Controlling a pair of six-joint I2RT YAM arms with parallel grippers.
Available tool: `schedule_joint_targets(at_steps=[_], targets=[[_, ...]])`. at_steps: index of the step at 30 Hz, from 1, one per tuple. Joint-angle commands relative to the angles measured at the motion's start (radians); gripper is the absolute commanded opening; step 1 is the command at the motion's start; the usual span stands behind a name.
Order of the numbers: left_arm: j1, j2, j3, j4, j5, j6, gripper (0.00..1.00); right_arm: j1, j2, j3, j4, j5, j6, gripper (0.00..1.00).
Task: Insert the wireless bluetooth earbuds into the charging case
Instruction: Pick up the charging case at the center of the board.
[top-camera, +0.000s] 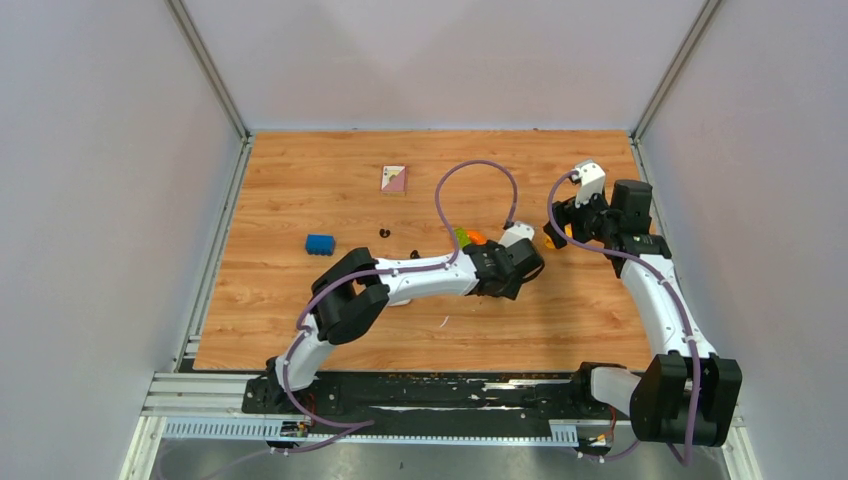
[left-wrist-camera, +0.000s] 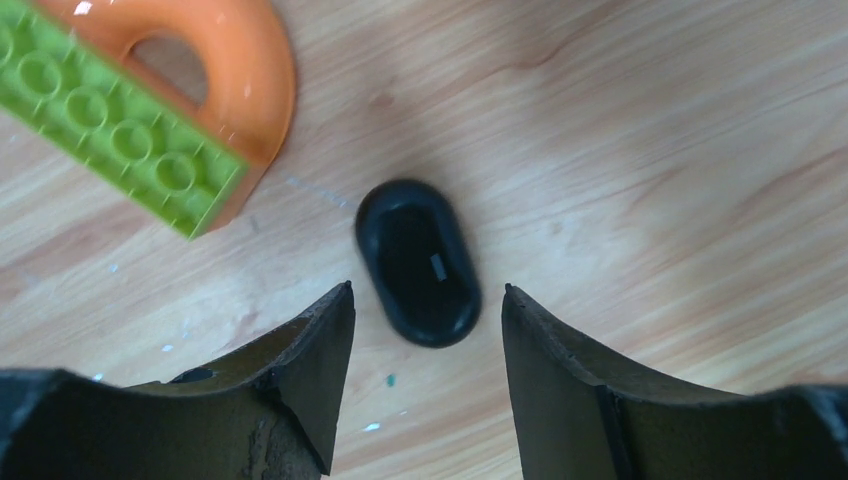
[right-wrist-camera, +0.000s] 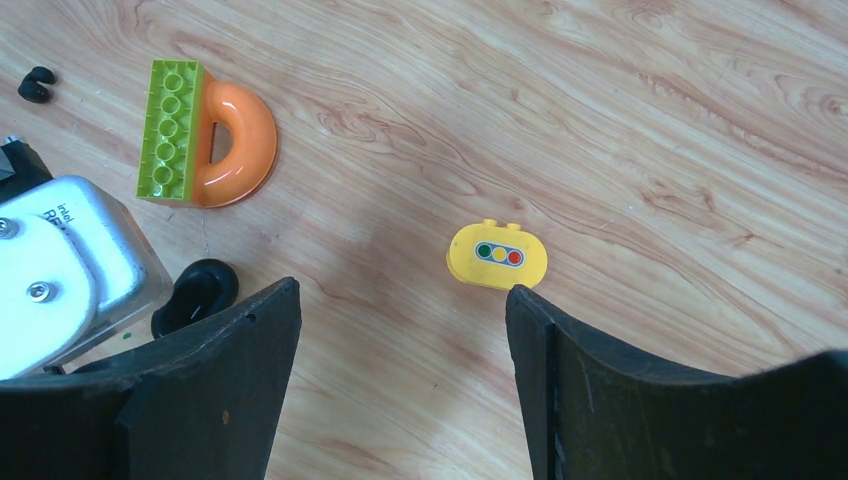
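A black pill-shaped charging case (left-wrist-camera: 418, 262) lies flat on the wood, just ahead of and between my left gripper's open fingertips (left-wrist-camera: 345, 300). The left gripper (left-wrist-camera: 426, 292) is empty and hovers over it. The case's end also shows in the right wrist view (right-wrist-camera: 197, 293). In the top view the left gripper (top-camera: 526, 262) hides the case. My right gripper (right-wrist-camera: 402, 290) is open and empty, near the left one (top-camera: 557, 230). Two tiny black earbuds (top-camera: 384, 233) (top-camera: 414, 251) lie left of the grippers; one shows in the right wrist view (right-wrist-camera: 36, 84). No white earbuds can be made out.
An orange-and-green toy (left-wrist-camera: 150, 110) lies beside the case, also seen in the right wrist view (right-wrist-camera: 200, 135) and the top view (top-camera: 467, 237). A yellow traffic-light brick (right-wrist-camera: 497, 255) lies ahead of the right gripper. A blue brick (top-camera: 320, 243) and a small card (top-camera: 394, 179) lie further left.
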Motion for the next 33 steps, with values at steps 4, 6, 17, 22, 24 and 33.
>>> schedule_joint_targets(at_steps=[4,6,17,22,24,33], targets=[[-0.003,-0.087,-0.076,-0.004,-0.088,-0.026,0.65,-0.006,0.001,-0.006,0.035,-0.014,0.016,0.75],[-0.005,-0.055,-0.048,-0.004,-0.062,-0.022,0.65,-0.006,0.000,-0.007,0.036,-0.014,0.016,0.75],[-0.003,0.017,0.003,0.019,-0.058,0.004,0.61,-0.006,-0.011,-0.018,0.035,-0.023,0.006,0.75],[0.009,0.005,-0.004,0.003,-0.067,0.053,0.59,-0.007,-0.007,-0.018,0.032,-0.035,0.003,0.75],[0.022,0.010,-0.007,0.010,-0.032,0.056,0.57,-0.007,-0.007,-0.017,0.032,-0.036,0.001,0.75],[0.037,0.000,-0.047,0.049,0.036,0.136,0.47,-0.008,-0.003,-0.018,0.024,-0.064,-0.002,0.74]])
